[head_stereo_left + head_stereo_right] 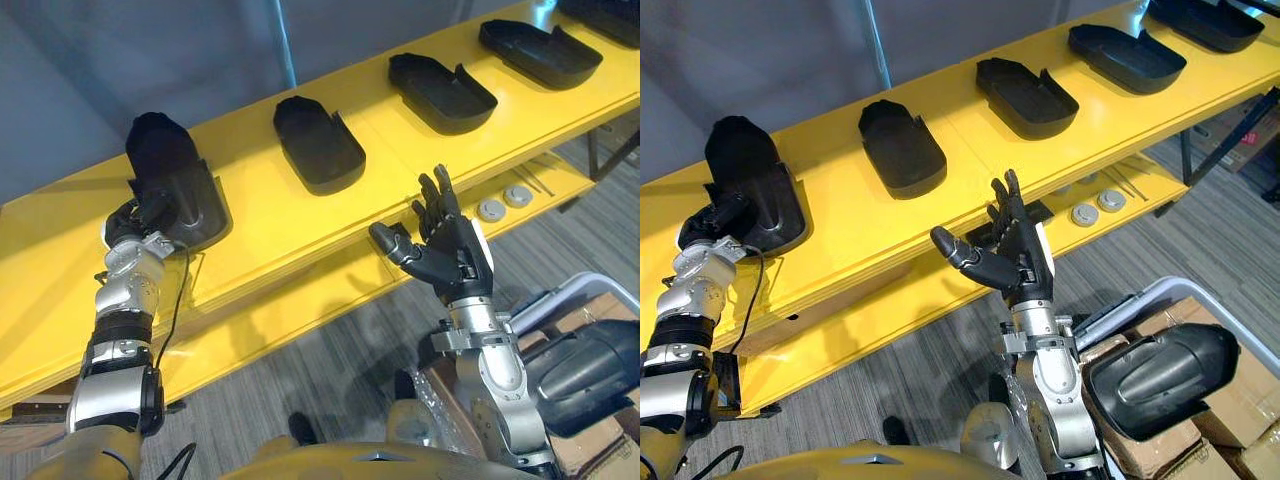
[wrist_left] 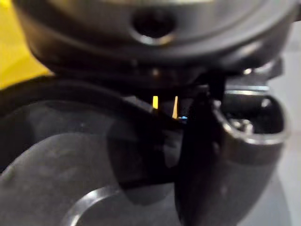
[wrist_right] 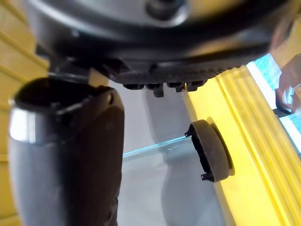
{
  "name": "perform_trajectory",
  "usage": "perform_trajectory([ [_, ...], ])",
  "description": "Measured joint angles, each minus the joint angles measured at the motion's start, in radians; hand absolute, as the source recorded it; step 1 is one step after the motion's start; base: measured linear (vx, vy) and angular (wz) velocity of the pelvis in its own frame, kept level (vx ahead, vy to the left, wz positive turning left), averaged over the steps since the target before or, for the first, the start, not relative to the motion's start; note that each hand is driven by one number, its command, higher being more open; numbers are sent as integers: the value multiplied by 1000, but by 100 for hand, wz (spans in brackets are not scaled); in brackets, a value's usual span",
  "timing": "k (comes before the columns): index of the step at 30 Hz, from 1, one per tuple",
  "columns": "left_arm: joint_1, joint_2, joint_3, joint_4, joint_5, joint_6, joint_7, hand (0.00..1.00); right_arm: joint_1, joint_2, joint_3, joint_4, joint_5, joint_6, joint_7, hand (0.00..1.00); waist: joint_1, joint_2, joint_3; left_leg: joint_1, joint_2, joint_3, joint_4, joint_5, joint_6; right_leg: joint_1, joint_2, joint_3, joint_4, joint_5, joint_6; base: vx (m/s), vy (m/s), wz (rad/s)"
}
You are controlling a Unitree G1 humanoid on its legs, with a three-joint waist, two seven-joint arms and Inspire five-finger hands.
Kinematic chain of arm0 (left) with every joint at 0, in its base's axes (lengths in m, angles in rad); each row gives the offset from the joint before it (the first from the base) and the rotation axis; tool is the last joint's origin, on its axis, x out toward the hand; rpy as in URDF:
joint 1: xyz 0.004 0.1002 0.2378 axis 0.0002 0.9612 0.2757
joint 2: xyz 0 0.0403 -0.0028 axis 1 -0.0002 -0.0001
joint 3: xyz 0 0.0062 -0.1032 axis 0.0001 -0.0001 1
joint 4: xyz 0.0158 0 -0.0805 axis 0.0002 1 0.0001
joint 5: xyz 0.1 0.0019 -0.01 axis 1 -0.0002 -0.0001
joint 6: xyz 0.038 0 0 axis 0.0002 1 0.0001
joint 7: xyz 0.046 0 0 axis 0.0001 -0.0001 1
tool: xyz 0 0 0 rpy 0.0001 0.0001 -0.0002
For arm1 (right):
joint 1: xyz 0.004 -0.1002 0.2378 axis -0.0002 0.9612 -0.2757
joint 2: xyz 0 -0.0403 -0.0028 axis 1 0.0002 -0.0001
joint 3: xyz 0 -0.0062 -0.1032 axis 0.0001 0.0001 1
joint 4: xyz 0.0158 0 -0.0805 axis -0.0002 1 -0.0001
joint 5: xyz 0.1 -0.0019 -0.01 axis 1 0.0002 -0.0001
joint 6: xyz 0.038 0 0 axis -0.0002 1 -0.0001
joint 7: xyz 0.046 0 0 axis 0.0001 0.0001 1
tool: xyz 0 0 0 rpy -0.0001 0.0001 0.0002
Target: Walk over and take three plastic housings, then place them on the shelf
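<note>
Several black plastic housings lie in a row on the yellow shelf point(image 1: 250, 225). My left hand point(image 1: 140, 215) has its fingers curled round the near edge of the leftmost housing point(image 1: 172, 170), which is tipped up at the shelf top. The left wrist view shows that housing's dark surface point(image 2: 56, 179) right against the thumb point(image 2: 225, 160). My right hand point(image 1: 450, 245) is raised in front of the shelf's edge, open and holding nothing, with its fingers pointing up. Beyond it lie the second housing point(image 1: 318, 145) and third housing point(image 1: 440, 92). One housing point(image 3: 211, 150) also appears past the right hand's fingers.
More housings point(image 1: 1127, 58) lie further right on the shelf. Two round silver discs point(image 1: 492, 210) sit on the lower yellow ledge. At the lower right, a large dark part point(image 1: 1155, 380) rests on cardboard boxes point(image 1: 1230, 400). Grey carpet lies below.
</note>
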Motion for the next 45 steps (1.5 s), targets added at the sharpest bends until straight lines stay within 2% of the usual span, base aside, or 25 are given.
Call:
perform_trajectory([
  [5, -28, 12, -14, 31, -5, -19, 24, 100, -7, -25, 6, -4, 0, 0, 21, 100, -4, -3, 19, -21, 2, -2, 10, 1, 1, -23, -1, 2, 15, 0, 0, -11, -2, 2],
  [8, -52, 13, -26, 27, -5, -43, 29, 100, -31, -30, 24, -32, 1, 0, 22, 100, -4, -7, 52, -37, 3, -12, 27, 1, 2, -35, -3, -1, 30, -2, 2, -37, -9, 6],
  [9, -59, 13, -28, 27, -5, -47, 31, 100, -39, -31, 27, -36, 1, 0, 24, 100, -4, -15, 64, -38, 3, -14, 28, 1, 1, -36, -4, -2, 34, -4, 3, -55, -7, 6],
  [12, -69, 16, -39, 0, -4, -53, 42, 100, -68, -34, 48, -38, 1, 0, 32, 100, -4, -16, 74, -72, 1, -21, 42, 3, 3, -65, -9, -4, 46, -3, 6, -66, -6, 9],
  [15, -73, 18, -57, -47, -5, -87, 57, 100, -76, -34, 67, -41, 1, 1, 32, 100, -3, -20, 109, -82, -4, -31, 42, 9, 10, -69, -16, -11, 49, 0, 11, -47, 6, 10],
  [21, -63, 15, -105, -123, 17, -119, 103, 100, -76, -26, 95, -68, -2, -1, 34, 100, 4, -32, 124, -98, -4, -59, 31, 26, 12, -69, -16, -37, 42, 6, 20, -13, -6, 14],
  [24, -48, 0, -112, -155, 83, -133, 113, 100, -77, -22, 112, -80, -12, -11, 29, 100, 3, -32, 123, -94, -5, -68, 20, 38, 16, -59, -15, -50, 30, 9, 21, 27, -7, 10],
  [28, 37, -52, -113, -279, 188, -129, 89, 100, -74, -22, 116, -79, -20, -14, 10, 100, 23, -34, 118, -56, -5, -71, -2, 41, 15, -12, -9, -61, 0, 13, 19, 59, -1, 3],
  [31, 106, -89, -112, -368, 266, -105, 75, 100, -74, -23, 115, -79, -20, -25, 26, 100, 31, -40, 78, -42, -4, -80, -24, 43, 12, 11, -4, -81, -27, 20, 19, 68, -10, 9],
  [33, 130, -107, -112, -412, 320, -69, 70, 100, -88, -25, 116, -78, -22, -28, 48, 100, 42, -53, 58, -14, -4, -79, -41, 45, 10, 40, 1, -84, -44, 21, 19, 82, -12, 1],
  [36, 192, -143, -114, -516, 327, -47, 64, 100, -149, -32, 115, -75, -22, -31, 73, 100, 55, -72, 27, 7, -5, -83, -53, 44, 10, 67, 2, -95, -60, 24, 17, 41, -2, 3],
  [37, 202, -148, -114, -535, 328, -47, 60, 100, -155, -33, 115, -74, -23, -31, 78, 100, 56, -74, 25, 8, -5, -85, -54, 44, 10, 69, 2, -97, -61, 24, 17, 7, -1, 12],
  [39, 299, -193, -114, -726, 364, -48, 23, 100, -189, -41, 117, -69, -71, -31, 119, 100, 70, -86, 11, 9, -5, -100, -54, 44, 10, 85, 2, -113, -70, 24, 17, -4, -7, 17],
  [41, 376, -234, -124, -854, 376, -49, 6, 100, -200, -65, 120, -47, -103, -26, 145, 100, 90, -85, -3, 19, -5, -116, -54, 44, 9, 108, 1, -134, -76, 23, 16, -3, -13, 24],
  [45, 505, -291, -106, -918, 459, -129, 38, 100, -258, -116, 129, 68, -139, -6, 158, 100, 141, -69, -46, 28, -4, -152, -56, 46, 5, 148, 2, -172, -91, 21, 14, -25, -14, 25],
])
